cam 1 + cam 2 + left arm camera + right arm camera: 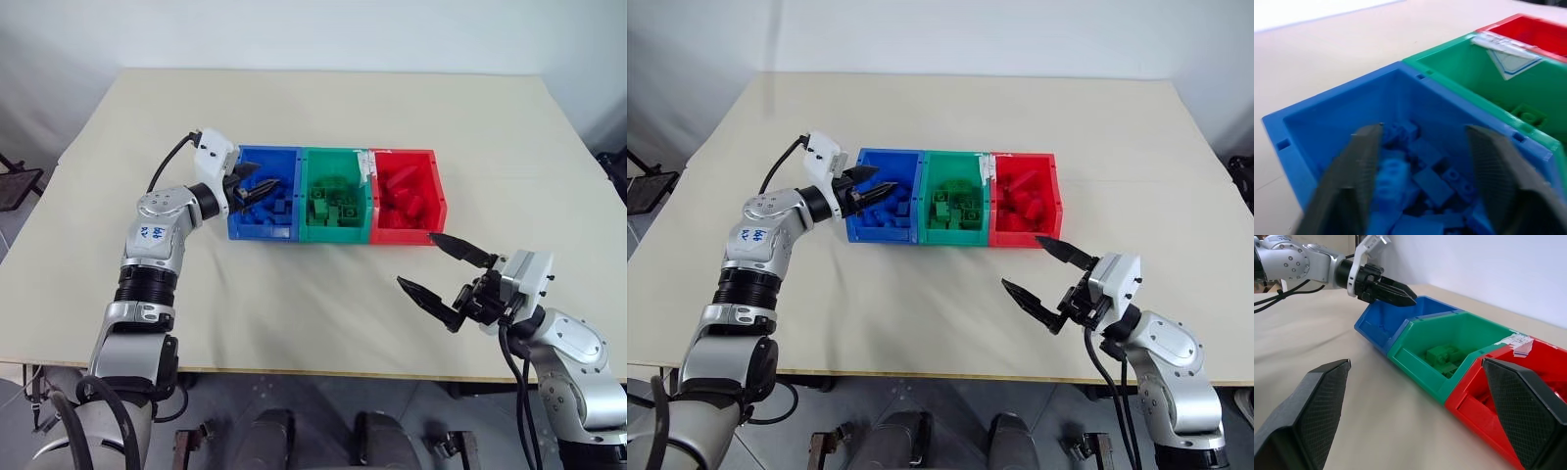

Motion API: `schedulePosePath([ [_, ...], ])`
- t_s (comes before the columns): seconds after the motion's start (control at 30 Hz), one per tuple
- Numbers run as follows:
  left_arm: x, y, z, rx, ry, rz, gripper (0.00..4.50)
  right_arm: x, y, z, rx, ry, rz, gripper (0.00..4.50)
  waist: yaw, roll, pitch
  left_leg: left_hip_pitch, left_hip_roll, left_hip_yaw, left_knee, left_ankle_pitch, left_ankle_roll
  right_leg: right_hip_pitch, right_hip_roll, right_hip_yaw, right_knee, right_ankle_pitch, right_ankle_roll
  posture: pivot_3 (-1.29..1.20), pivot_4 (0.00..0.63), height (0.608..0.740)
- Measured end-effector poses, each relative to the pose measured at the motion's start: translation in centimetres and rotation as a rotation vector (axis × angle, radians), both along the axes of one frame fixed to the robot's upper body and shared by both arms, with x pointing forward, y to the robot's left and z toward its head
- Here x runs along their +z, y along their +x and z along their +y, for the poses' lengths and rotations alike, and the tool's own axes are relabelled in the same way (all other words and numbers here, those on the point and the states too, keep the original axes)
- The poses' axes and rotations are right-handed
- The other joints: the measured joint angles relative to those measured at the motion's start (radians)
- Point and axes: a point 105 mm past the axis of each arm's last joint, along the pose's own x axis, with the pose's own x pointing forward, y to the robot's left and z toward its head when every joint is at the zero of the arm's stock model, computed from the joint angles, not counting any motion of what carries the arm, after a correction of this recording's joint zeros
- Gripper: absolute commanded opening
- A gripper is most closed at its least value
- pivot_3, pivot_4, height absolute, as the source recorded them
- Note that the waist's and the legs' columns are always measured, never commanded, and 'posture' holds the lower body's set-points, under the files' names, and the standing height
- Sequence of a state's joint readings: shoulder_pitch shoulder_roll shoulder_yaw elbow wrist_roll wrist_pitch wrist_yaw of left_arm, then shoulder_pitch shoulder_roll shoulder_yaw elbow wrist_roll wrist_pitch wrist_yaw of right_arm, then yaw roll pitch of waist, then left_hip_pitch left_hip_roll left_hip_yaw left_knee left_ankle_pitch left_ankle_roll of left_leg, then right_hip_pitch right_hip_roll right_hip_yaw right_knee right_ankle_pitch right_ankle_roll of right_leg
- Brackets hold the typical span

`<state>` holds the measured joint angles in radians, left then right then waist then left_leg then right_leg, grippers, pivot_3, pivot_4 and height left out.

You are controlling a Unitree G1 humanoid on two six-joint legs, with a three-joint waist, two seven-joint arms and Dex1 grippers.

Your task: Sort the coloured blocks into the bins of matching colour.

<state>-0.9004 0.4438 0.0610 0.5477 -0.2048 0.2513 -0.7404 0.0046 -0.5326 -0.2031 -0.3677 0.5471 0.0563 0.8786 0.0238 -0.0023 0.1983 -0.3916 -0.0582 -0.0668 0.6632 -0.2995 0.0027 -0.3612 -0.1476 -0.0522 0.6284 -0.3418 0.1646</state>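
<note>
the bench [294, 313] carries no loose bricks, so the sorting looks all but done. the bins [333, 235] sit joined mid-bench: blue bricks [1425, 181] in the blue one, green in the green, red in the red. the left gripper [257, 190] hangs over the blue bin, parted and empty. the right gripper [443, 277] is spread wide near the red bin, grasping nothing.

A pale beige counter [323, 108] stands against a plain white wall [294, 29]; the floor [323, 401] below looks grey, perhaps concrete.
</note>
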Motion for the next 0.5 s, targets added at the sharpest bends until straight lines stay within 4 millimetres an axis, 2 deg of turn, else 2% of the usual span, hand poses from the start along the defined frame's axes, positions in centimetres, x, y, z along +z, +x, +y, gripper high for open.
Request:
schedulePosePath([
  [0.03,0.2,-0.4,0.0,-0.025,0.004,-0.02,4.01,0.0,0.0,-0.1,-0.002,0.0,-0.003,4.5,-0.001,0.0,0.0,0.0,0.0,0.0,0.0,0.0,0.0,0.0,0.0,0.0,0.0,0.0,0.0,0.0,0.15,0.74],
  [0.1,0.4,-1.7,0.7,-0.091,0.026,-0.062,4.01,-0.1,0.0,-0.2,-0.005,-0.001,-0.002,4.5,-0.007,0.0,0.0,0.0,0.001,0.001,-0.001,0.0,0.0,0.0,0.0,0.0,0.0,0.0,0.0,0.0,0.15,0.74],
  [0.3,-0.4,-5.2,4.7,-0.171,0.092,-0.085,4.01,-0.8,0.7,-1.1,0.028,-0.063,0.033,4.5,-0.027,0.0,0.0,0.001,0.002,0.001,-0.001,0.0,0.0,0.0,0.0,0.0,0.0,0.0,0.0,0.0,0.15,0.74],
  [0.4,-2.1,-7.6,7.9,-0.16,0.152,-0.033,4.01,-0.6,0.9,-1.7,0.069,-0.136,0.031,4.5,-0.034,0.0,0.0,0.002,0.004,0.002,-0.003,0.0,0.0,0.0,0.0,0.002,-0.001,0.0,0.0,0.0,0.15,0.74],
  [0.5,-4.5,-10.1,11.2,-0.084,0.191,0.036,4.01,-1.3,0.8,-2.7,0.098,-0.185,0.068,4.5,-0.029,0.0,0.0,0.003,0.006,0.001,-0.004,0.0,0.0,0.0,0.0,0.002,-0.002,0.0,0.0,0.0,0.15,0.74],
])
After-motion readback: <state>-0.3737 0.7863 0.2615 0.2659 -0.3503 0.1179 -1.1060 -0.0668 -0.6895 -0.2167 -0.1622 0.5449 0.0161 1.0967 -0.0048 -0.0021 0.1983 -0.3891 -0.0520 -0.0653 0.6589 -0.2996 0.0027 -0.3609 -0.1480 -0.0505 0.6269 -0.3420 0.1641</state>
